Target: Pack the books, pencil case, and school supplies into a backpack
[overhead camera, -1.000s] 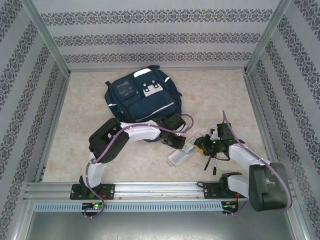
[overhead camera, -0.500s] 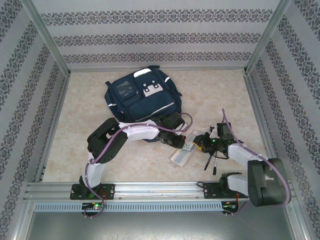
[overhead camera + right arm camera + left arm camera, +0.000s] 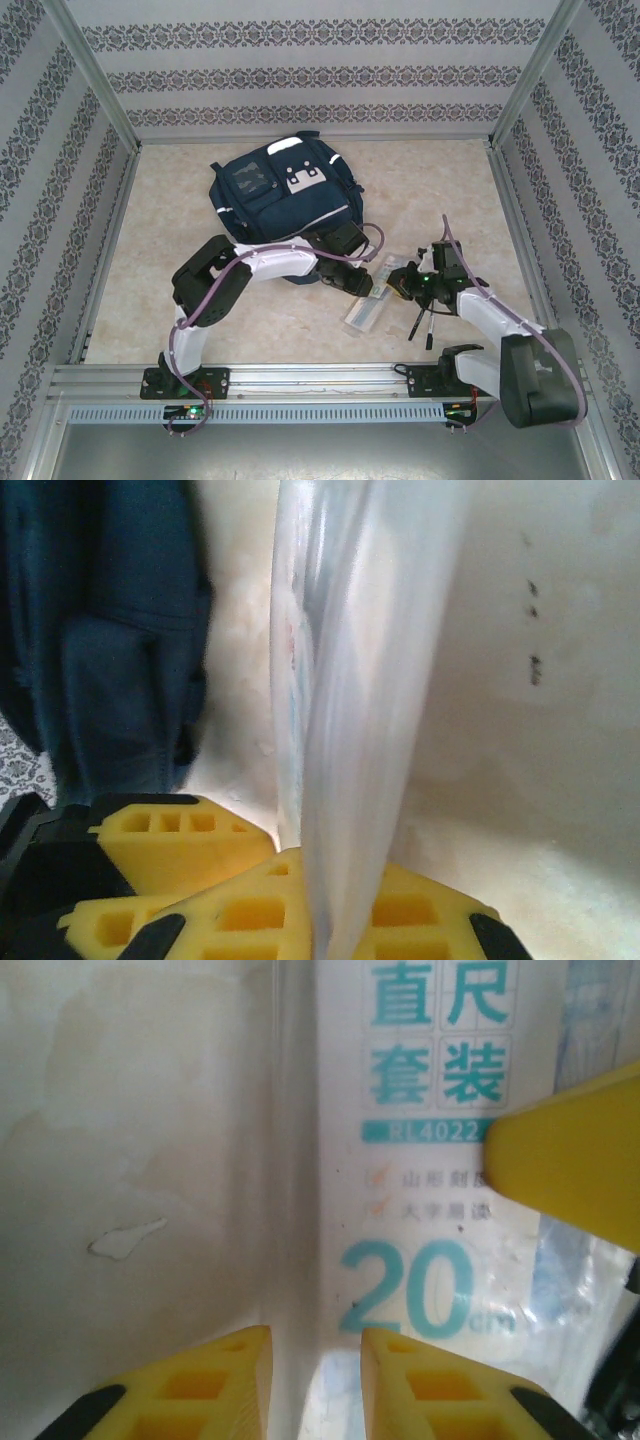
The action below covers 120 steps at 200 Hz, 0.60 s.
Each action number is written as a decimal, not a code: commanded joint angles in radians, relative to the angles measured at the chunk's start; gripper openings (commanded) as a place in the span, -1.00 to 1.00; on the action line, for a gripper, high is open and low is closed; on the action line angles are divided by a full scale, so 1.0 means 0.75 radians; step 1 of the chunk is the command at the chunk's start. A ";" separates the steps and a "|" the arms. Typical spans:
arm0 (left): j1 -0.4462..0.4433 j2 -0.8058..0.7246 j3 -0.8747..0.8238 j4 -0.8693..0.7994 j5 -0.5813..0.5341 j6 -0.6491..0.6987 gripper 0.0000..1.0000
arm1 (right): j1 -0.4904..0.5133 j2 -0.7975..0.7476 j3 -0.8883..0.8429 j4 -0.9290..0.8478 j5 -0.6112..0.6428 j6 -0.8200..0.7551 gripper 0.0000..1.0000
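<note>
Bright, even overhead light, soft shadows; the ruler packet [image 3: 350,710] smears into blur, perhaps from closeness.

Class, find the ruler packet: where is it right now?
From above, the ruler packet sits front of centre on the table, beside the near right corner of the backpack; the right tool pinches one end.

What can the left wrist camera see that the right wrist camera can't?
Left wrist view: the big teal "20" and teal writing printed on the flat, pale see-through ruler packet, with the left tool open over its edge. Right wrist view: the large navy-blue fabric backpack, and the right tool shut on the packet, seen edge-on. Both: the ruler packet and the beige marbled table.
</note>
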<state>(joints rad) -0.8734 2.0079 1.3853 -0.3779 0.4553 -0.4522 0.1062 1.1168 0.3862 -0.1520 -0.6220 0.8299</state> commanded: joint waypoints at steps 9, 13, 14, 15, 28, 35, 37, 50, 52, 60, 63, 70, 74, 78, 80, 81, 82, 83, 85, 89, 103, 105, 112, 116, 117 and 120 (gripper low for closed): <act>0.084 -0.236 0.211 -0.295 -0.172 0.129 -0.15 | -0.041 -0.121 0.154 -0.277 0.092 -0.129 -0.94; 0.099 -0.249 0.230 -0.331 -0.200 0.146 -0.10 | -0.046 -0.135 0.170 -0.297 0.098 -0.137 -0.94; 0.103 -0.254 0.233 -0.339 -0.207 0.150 -0.09 | -0.047 -0.138 0.172 -0.301 0.098 -0.139 -0.94; 0.107 -0.260 0.237 -0.339 -0.214 0.155 -0.08 | -0.048 -0.141 0.177 -0.305 0.099 -0.141 -0.94; 0.164 -0.293 0.282 -0.445 -0.295 0.236 -0.01 | -0.067 -0.171 0.230 -0.355 0.107 -0.160 -0.95; 0.195 -0.301 0.294 -0.479 -0.344 0.283 0.03 | -0.075 -0.181 0.255 -0.374 0.107 -0.165 -0.95; 0.203 -0.301 0.295 -0.483 -0.358 0.297 0.04 | -0.078 -0.182 0.262 -0.380 0.108 -0.167 -0.96; 0.257 -0.291 0.301 -0.527 -0.432 0.386 0.05 | -0.092 -0.190 0.304 -0.402 0.105 -0.172 -0.96; 0.263 -0.286 0.301 -0.531 -0.442 0.404 0.05 | -0.093 -0.190 0.309 -0.405 0.104 -0.172 -0.96; 0.283 -0.268 0.303 -0.544 -0.473 0.472 0.05 | -0.100 -0.188 0.333 -0.413 0.094 -0.172 -0.96; 0.286 -0.262 0.306 -0.549 -0.486 0.500 0.05 | -0.101 -0.187 0.342 -0.416 0.090 -0.172 -0.96; 0.293 -0.247 0.308 -0.559 -0.512 0.558 0.07 | -0.104 -0.186 0.360 -0.422 0.083 -0.172 -0.97; 0.294 -0.236 0.310 -0.561 -0.526 0.584 0.10 | -0.105 -0.185 0.370 -0.426 0.079 -0.172 -0.97; 0.295 -0.226 0.307 -0.561 -0.540 0.601 0.11 | -0.105 -0.183 0.378 -0.431 0.077 -0.172 -0.97; 0.296 -0.221 0.308 -0.561 -0.548 0.609 0.11 | -0.105 -0.184 0.381 -0.432 0.076 -0.172 -0.97; 0.296 -0.219 0.308 -0.560 -0.552 0.613 0.12 | -0.106 -0.184 0.383 -0.434 0.075 -0.172 -0.97; 0.297 -0.217 0.308 -0.560 -0.555 0.615 0.12 | -0.106 -0.184 0.385 -0.433 0.075 -0.172 -0.97; 0.297 -0.215 0.308 -0.560 -0.557 0.617 0.12 | -0.107 -0.183 0.387 -0.435 0.075 -0.172 -0.97; 0.297 -0.208 0.309 -0.561 -0.563 0.624 0.13 | -0.107 -0.183 0.391 -0.436 0.074 -0.172 -0.97; 0.297 -0.197 0.312 -0.565 -0.571 0.636 0.14 | -0.107 -0.186 0.397 -0.439 0.073 -0.170 -0.97; 0.297 -0.153 0.328 -0.576 -0.561 0.670 0.17 | -0.109 -0.189 0.407 -0.443 0.068 -0.165 -0.97; 0.297 -0.142 0.332 -0.579 -0.559 0.673 0.18 | -0.107 -0.190 0.407 -0.443 0.067 -0.164 -0.97; 0.297 -0.118 0.346 -0.590 -0.548 0.679 0.19 | -0.109 -0.192 0.407 -0.442 0.063 -0.160 -0.97; 0.297 -0.104 0.352 -0.593 -0.540 0.680 0.20 | -0.109 -0.193 0.407 -0.443 0.063 -0.159 -0.97; 0.297 -0.100 0.354 -0.594 -0.538 0.681 0.21 | -0.109 -0.194 0.407 -0.444 0.062 -0.159 -0.97; 0.297 -0.093 0.358 -0.594 -0.535 0.682 0.22 | -0.109 -0.194 0.408 -0.444 0.060 -0.158 -0.97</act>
<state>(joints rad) -0.6422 1.8935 1.6302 -0.7345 0.0788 -0.0341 0.0345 0.9859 0.6621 -0.4522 -0.5629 0.7254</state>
